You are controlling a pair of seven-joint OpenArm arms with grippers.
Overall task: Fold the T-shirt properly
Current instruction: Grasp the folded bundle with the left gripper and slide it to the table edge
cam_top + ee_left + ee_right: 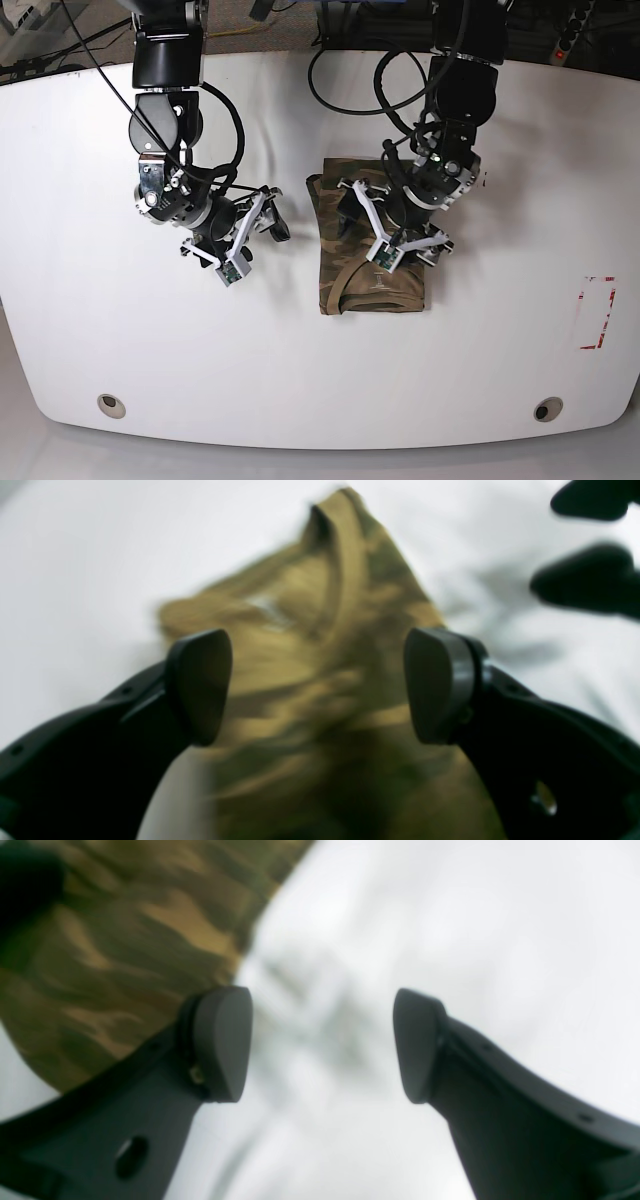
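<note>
Both arms reach down, left pincer point(317, 685) and right pincer point(322, 1045) spread wide.

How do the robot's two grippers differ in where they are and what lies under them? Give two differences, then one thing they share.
1. The left gripper hangs over the T-shirt; the right gripper hangs over the bare white table.
2. Camouflage cloth fills the gap between the left gripper's fingers; the right gripper's gap shows only table, with the T-shirt off to one side.

Both are open and hold nothing.

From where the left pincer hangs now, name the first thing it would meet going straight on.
The left pincer, jaws open, points down at the T-shirt; the cloth comes first, probably near the collar, though blur hides the depth.
</note>
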